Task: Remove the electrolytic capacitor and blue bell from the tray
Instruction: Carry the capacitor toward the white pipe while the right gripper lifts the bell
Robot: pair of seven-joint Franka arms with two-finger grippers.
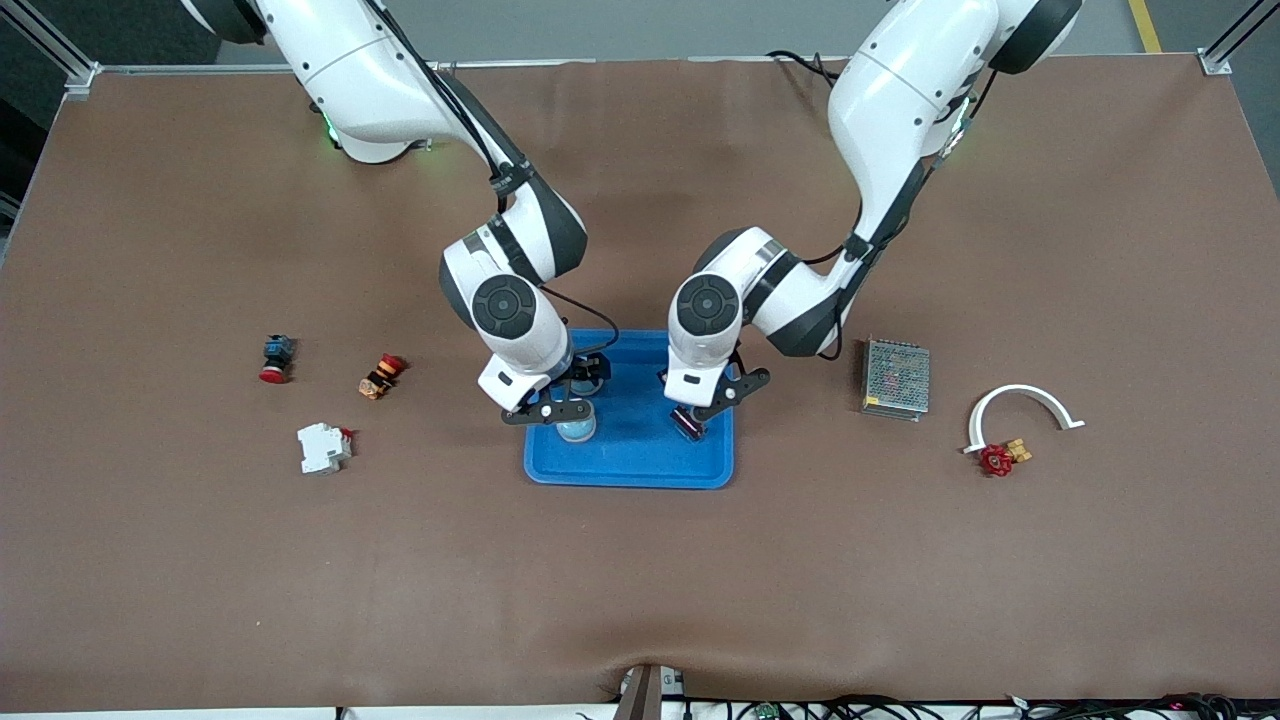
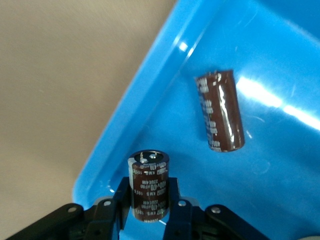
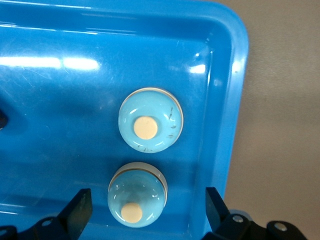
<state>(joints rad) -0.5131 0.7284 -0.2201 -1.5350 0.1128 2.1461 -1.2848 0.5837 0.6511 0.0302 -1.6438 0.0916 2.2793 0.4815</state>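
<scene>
A blue tray (image 1: 640, 462) lies mid-table. My left gripper (image 1: 690, 420) is over the tray's end toward the left arm, shut on a dark brown capacitor (image 2: 149, 186) that stands upright between its fingers (image 2: 121, 200). A second capacitor (image 2: 220, 111) lies flat on the tray floor (image 2: 280, 165). My right gripper (image 1: 566, 410) is open over the tray's other end. Its fingers (image 3: 80, 207) stand wide on either side of a light-blue bell (image 3: 136, 195) without touching it. Another bell (image 3: 151, 120) sits beside it in the tray (image 3: 235, 75).
Toward the right arm's end lie a red-capped button (image 1: 275, 358), an orange and red button (image 1: 381, 376) and a white breaker (image 1: 323, 447). Toward the left arm's end are a metal mesh box (image 1: 896, 378), a white curved piece (image 1: 1022, 405) and a small red part (image 1: 997, 459).
</scene>
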